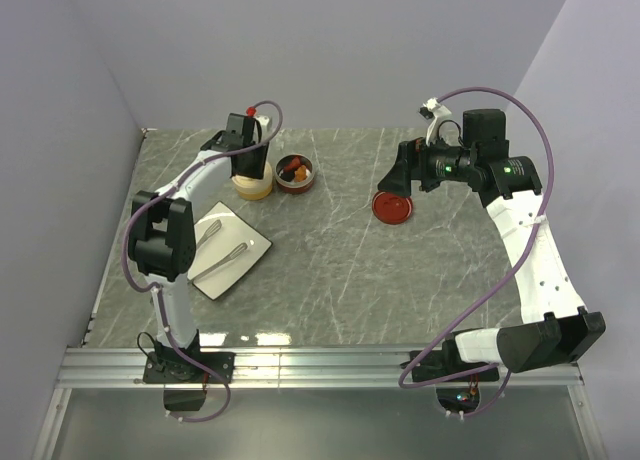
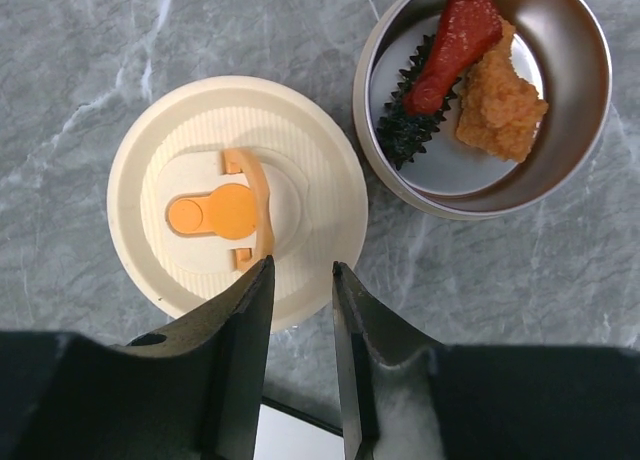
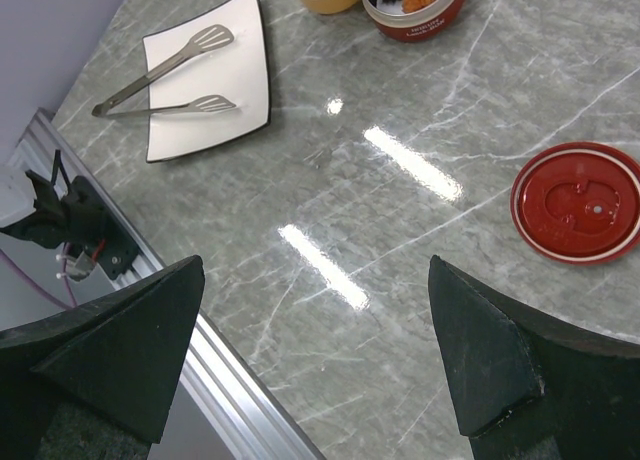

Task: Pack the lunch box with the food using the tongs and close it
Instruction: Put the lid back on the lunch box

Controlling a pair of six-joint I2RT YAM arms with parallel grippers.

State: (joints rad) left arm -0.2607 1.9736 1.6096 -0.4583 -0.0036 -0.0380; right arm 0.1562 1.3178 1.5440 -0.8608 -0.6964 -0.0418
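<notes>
Nearest the arm bases, at the left: a white plate (image 1: 258,242) on the grey table (image 1: 340,270), with the tongs (image 3: 160,69) laid flat on it. Long axis on a slant, with the joined end toward the near left and the two flat tips spread toward the far right. Touched by neither gripper.

Farther out, on the right: the red lid (image 3: 580,202) flat on the table, top side up. Above and just beside it, the right gripper (image 3: 315,270), jaws spread wide with nothing between them.

Farthest, at the left: two round tubs just beside each other. Cream tub (image 1: 252,187) closed under its cream lid (image 2: 300,150), an orange catch (image 2: 225,212) on top. Over the edge of that lid, the left gripper (image 2: 300,270), jaws a narrow gap apart and gripping nothing — cannot tell whether touching the lid. Red tub (image 2: 590,100) to the right, open, steel inside, holding a red wedge (image 2: 455,40), an orange crumbed piece (image 2: 500,95) and a dark frilled cup (image 2: 405,130).
</notes>
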